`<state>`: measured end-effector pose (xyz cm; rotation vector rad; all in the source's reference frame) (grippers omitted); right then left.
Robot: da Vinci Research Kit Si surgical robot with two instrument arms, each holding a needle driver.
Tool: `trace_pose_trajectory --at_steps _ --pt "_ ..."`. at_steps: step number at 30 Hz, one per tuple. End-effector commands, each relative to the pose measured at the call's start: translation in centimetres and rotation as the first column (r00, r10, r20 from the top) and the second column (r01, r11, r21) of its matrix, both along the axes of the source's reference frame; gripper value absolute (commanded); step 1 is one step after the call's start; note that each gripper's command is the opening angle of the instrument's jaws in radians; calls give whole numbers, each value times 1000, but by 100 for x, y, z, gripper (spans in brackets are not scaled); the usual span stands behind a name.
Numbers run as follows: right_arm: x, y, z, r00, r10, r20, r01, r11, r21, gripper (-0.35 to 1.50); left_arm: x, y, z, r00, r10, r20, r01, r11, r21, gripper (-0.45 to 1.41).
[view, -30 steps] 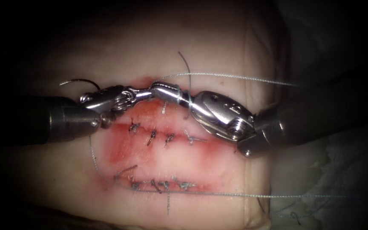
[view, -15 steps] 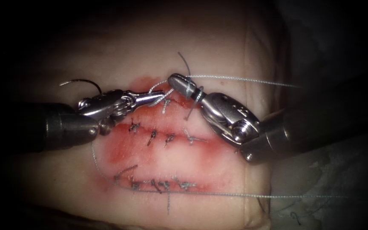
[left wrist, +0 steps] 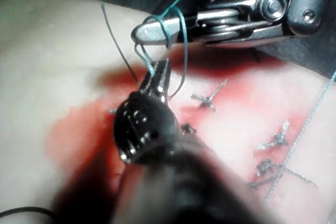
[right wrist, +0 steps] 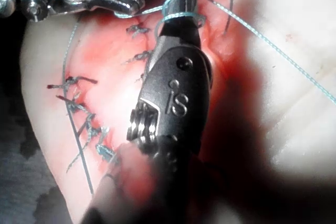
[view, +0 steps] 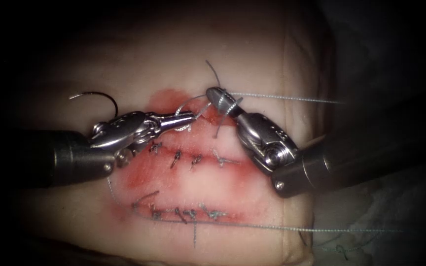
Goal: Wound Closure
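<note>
In the endoscope view the left tool enters from the middle left of the frame; its jaws are pressed together and pinch the thread just beside the upper cut. The right tool comes from the right and points up-left; its jaws look closed with nothing gripped between them, and the thread is wound around them in loops. Compared with one second ago, the two tips have separated, the right tool drawing back toward the upper right while the loops stay on it, so I judge the step is the tying of a knot. The needle lies free at the upper left of the frame, a dark curve on the tissue, left of the cut, not in it and not held. The two lower cuts already carry rows of knots; red fluid stains around them. The tying now calls for a steady, even pull so that the loops slide off the jaws without tearing.
</note>
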<state>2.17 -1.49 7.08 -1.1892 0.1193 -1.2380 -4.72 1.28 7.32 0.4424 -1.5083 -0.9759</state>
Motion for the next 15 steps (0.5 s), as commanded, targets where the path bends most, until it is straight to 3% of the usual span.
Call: trace_pose_trajectory --at_steps 1,15 --pt "8 -4 5 1000 -4 6 4 1000 10 -35 -7 5 1 1000 -1 -1 1 1000 -10 -28" --pt "14 -15 1 998 -62 -19 62 998 21 -35 -17 12 1 1000 -7 -21 6 1000 -31 -28"
